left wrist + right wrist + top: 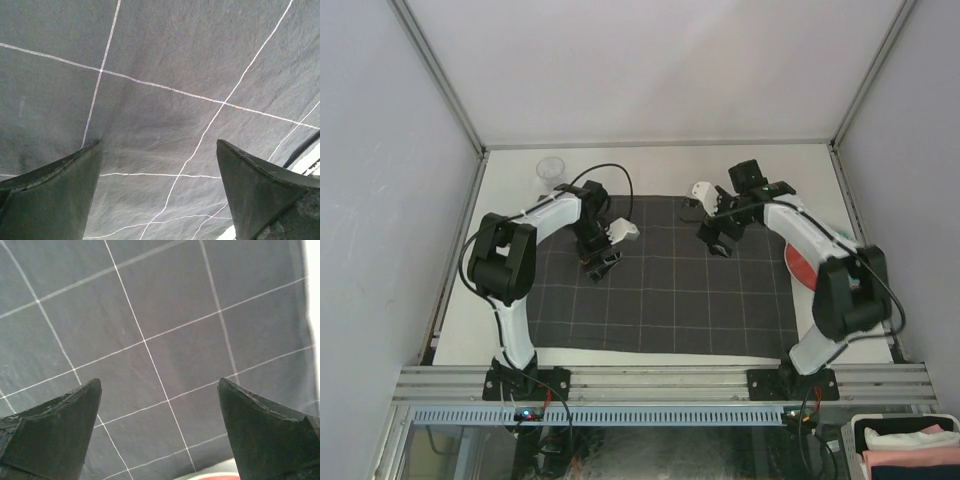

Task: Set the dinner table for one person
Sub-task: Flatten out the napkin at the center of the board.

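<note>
Overhead, the dinner table point(650, 165) fills the enclosure, a dark checked cloth point(670, 300) spread across its middle.
A red plate point(798, 268) sits at the cloth's right edge; left gripper point(157, 145) and right gripper point(160, 382) hang over the cloth, jaws spread, empty; a clear cup point(551, 172) stands far-left.

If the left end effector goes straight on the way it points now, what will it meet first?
Most likely the dark grey checked cloth: it fills the view between the open fingers of the left end effector, with nothing in front. Depth unclear.
</note>
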Available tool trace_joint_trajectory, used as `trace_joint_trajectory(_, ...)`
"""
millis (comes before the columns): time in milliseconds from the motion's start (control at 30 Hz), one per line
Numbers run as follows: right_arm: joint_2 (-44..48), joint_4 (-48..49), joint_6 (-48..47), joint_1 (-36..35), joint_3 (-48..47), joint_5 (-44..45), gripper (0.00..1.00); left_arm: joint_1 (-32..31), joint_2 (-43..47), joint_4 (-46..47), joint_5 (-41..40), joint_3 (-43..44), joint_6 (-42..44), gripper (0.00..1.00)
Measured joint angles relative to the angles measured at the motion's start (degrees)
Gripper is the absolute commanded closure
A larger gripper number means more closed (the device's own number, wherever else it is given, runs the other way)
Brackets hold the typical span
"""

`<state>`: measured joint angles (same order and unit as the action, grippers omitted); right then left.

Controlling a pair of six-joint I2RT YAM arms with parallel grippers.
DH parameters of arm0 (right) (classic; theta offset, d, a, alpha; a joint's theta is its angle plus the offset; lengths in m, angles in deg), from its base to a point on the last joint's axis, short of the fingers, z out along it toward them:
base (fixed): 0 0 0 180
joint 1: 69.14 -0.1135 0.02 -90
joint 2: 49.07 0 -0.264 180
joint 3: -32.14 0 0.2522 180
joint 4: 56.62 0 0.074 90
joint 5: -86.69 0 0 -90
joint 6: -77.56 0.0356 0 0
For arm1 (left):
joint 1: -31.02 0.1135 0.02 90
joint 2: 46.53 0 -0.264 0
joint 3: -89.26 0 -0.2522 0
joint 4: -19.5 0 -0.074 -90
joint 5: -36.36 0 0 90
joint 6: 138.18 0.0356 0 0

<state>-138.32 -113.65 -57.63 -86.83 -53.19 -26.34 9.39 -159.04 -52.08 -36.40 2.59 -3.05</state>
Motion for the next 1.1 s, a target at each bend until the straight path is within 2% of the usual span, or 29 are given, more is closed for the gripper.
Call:
trace_joint_trajectory(200,-19.7,-4.6,4.6,3.0,-9.7,-0.4,0.00,0.1,0.2,0.7,-0.1,-0.2,-1.6,0.00)
trace_joint_trajectory(333,-26.9,-6.3,8.8,3.7,-16.8,-0.6,0.00,0.1,0.9,1.8,-0.1,-1.2,-2.3,0.00)
trace_joint_trajectory(1000,-34.6,-8.1,12.2,5.9,-24.6,0.2,0.00,0.2,2.3,4.4,0.2,-3.1,-4.5,0.00)
trace_joint_trajectory(1100,-35.8,-8.5,12.4,6.1,-26.5,0.3,0.04,0.2,2.3,4.7,0.1,-3.1,-5.1,0.00)
